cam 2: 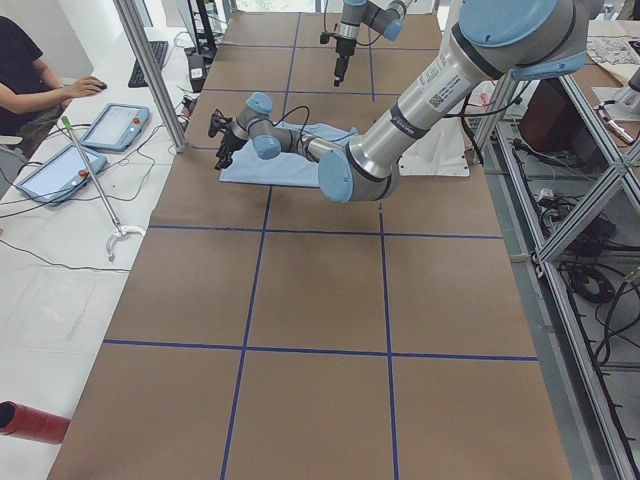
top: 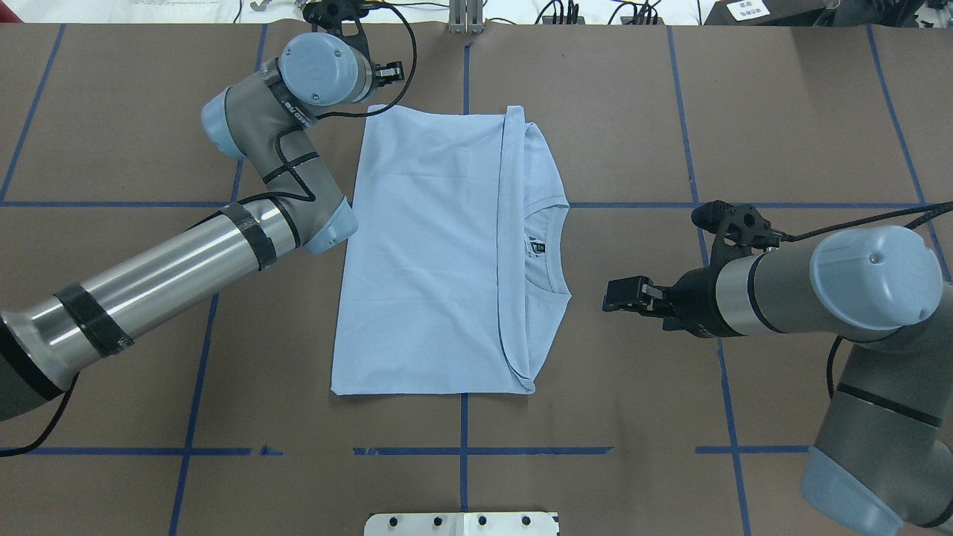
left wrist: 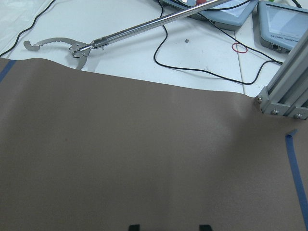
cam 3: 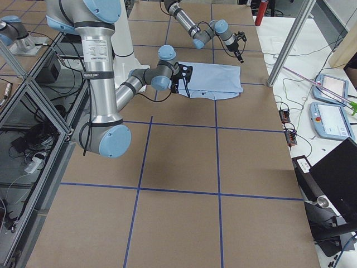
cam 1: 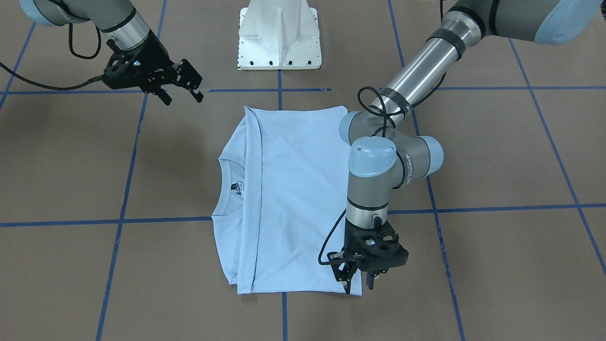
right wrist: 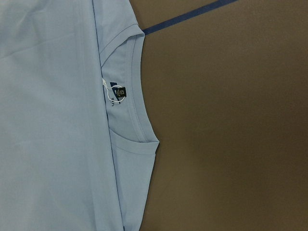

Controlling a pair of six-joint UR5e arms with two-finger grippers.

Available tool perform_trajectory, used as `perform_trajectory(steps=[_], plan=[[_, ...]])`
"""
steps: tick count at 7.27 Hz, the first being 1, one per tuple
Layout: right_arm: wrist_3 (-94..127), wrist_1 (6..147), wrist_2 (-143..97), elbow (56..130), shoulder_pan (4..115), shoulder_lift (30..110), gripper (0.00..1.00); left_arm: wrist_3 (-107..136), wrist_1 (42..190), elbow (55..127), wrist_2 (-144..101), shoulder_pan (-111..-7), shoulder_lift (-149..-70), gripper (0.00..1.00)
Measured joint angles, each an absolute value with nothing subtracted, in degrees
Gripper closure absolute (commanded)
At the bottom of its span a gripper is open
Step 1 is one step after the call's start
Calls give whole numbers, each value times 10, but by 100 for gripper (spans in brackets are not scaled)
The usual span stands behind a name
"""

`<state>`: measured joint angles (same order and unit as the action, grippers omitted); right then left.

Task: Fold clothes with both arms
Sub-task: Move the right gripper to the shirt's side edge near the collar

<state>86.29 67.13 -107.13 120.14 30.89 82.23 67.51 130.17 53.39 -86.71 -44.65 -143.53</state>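
T-shirt [cam 1: 293, 189], light blue, is laid flat at the middle of the brown table [cam 1: 497, 156], across a crossing of blue tape lines [cam 1: 473, 208]. One wide panel is folded over the body of the garment, and its hemmed edge runs straight across just short of the neck. The round collar [right wrist: 137, 96] is left uncovered on the side towards the robot's right, and the dark neck label [top: 535, 244] is seen just inside it. The print cannot be made out in any view. The left arm [top: 186, 260] is reached out along the shirt's edge on the robot's left. The left gripper [cam 1: 360, 285] is pointed down at the shirt's far corner on that side, the corner nearest the operators. Its jaws are spread, and in the left wrist view nothing is seen between the two fingertips [left wrist: 134, 227], only bare table beyond them. The corner is not touched. The right arm [top: 819, 283] is held over bare table on the collar side. The right gripper [cam 1: 183, 99] is kept clear of the cloth, its jaws likewise spread and nothing gripped. The white pedestal base [cam 1: 279, 42] is seen at the robot's edge of the table, apart from the shirt.
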Motion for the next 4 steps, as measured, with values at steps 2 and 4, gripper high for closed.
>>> perform_trajectory(steps=[2,4], plan=[[822,796,-1064,1180,303,735,0,626,1294,607,-919,-456,-1381,0],[801,862,-1000,1125,274,657,0,569,1287,731,-975,-459,-1288,0]])
